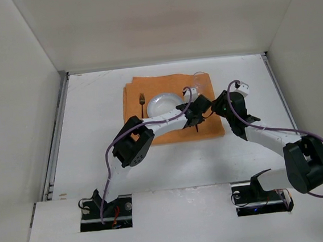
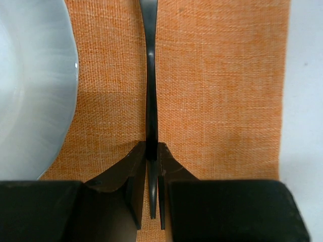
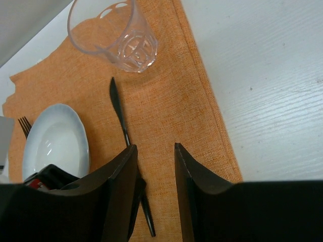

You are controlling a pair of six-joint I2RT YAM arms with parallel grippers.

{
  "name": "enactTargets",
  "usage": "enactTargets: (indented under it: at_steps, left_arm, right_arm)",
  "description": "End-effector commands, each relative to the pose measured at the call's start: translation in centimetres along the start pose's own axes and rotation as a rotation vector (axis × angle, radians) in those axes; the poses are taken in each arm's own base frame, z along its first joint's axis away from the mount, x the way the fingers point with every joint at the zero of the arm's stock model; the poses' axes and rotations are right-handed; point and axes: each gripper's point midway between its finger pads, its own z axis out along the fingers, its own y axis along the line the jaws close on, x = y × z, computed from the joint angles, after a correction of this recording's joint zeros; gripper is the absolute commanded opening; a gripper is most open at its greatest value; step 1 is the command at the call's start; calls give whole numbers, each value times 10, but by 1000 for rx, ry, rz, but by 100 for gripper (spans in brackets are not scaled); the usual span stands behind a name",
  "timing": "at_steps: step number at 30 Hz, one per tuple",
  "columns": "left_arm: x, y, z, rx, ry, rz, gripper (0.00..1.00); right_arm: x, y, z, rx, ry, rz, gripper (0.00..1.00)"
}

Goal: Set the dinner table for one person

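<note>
Orange woven placemat (image 1: 134, 109) (image 2: 217, 101) (image 3: 171, 111), one, lying flat on the far middle of the tabletop (image 1: 92, 110) (image 3: 272, 75). The white matte tabletop fills the area ahead of both arm bases, with metal strips along its left and right edges and plain white panels around it. White plate (image 1: 162, 102) (image 2: 30, 91) (image 3: 53, 141), one, with a shallow well, sits upright on the placemat left of centre. Dark fork (image 1: 142, 103) (image 3: 23, 126), one, lies on the placemat just left of the plate, tines pointing to the far side. Clear faceted glass (image 1: 199, 83) (image 3: 118, 35), one, stands upright at the far right corner of the placemat. Dark knife (image 2: 150, 75) (image 3: 118, 108), one, lies lengthways just right of the plate and apart from its rim, blade tip pointing toward the glass; whether it rests on the cloth cannot be told. Left hand (image 2: 150, 151) (image 1: 198, 114) is clamped on the knife's thin handle, a finger pressed against each side near the handle end. Right hand (image 3: 154, 148) (image 1: 217, 107) hangs above the placemat's right strip, close beside the left hand, with its fingers parted and cloth and part of the knife's handle showing between them. White tabletop lies bare to the right of the placemat's edge.
</note>
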Motion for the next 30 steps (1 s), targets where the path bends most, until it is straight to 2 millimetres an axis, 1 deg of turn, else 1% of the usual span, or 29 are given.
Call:
enactTargets:
  at_steps: [1,3,6,8,10,13,15,16,18,20,21,22,23,24,25,28,30]
  left_arm:
    - [-17,-7,-2,22,-16,-31,2]
    - [-16,-4,1,12,-15,-44,4]
    - [-14,-2,3,10,-6,-49,12]
    - [-17,-3,-2,19,-11,-52,20]
    - [-22,-5,-11,30,-34,-52,25]
    - [-34,-12,-35,68,-65,-49,31]
    - [-47,-19,-60,112,-107,-41,32]
    - [-51,-21,-69,128,-123,-34,32]
    - [-63,-26,-96,179,-167,-20,33]
    - [-76,-25,-126,230,-220,1,33]
    - [-82,-20,-140,242,-243,3,34]
    - [-85,-15,-148,244,-256,5,34]
    - [-89,-6,-159,244,-274,-1,34]
    - [-91,2,-165,236,-285,-7,35]
    - [-91,15,-172,226,-297,-20,35]
    - [-89,64,-187,170,-336,-59,35]
    - [-89,112,-195,103,-381,-110,36]
  right_arm:
    - [-8,8,1,-29,-28,19,41]
    - [-9,9,0,-31,-30,19,41]
    - [-10,9,0,-33,-33,20,43]
    - [-10,9,-1,-34,-34,21,48]
    - [-11,9,-2,-35,-35,21,51]
    - [-12,9,-2,-34,-40,22,53]
    - [-13,8,-3,-30,-45,25,53]
    - [-14,7,-3,-27,-49,29,53]
    - [-16,4,-5,-22,-58,40,54]
    - [-20,1,-6,-12,-76,46,54]
    - [-21,0,-7,-9,-82,49,54]
    - [-23,-1,-8,-7,-88,52,53]
    - [-24,-2,-8,-4,-92,55,53]
    - [-24,-2,-9,-2,-96,57,53]
    - [-25,-3,-9,-1,-100,60,53]
    - [-29,-7,-11,9,-118,66,53]
    - [-32,-11,-12,18,-134,80,53]
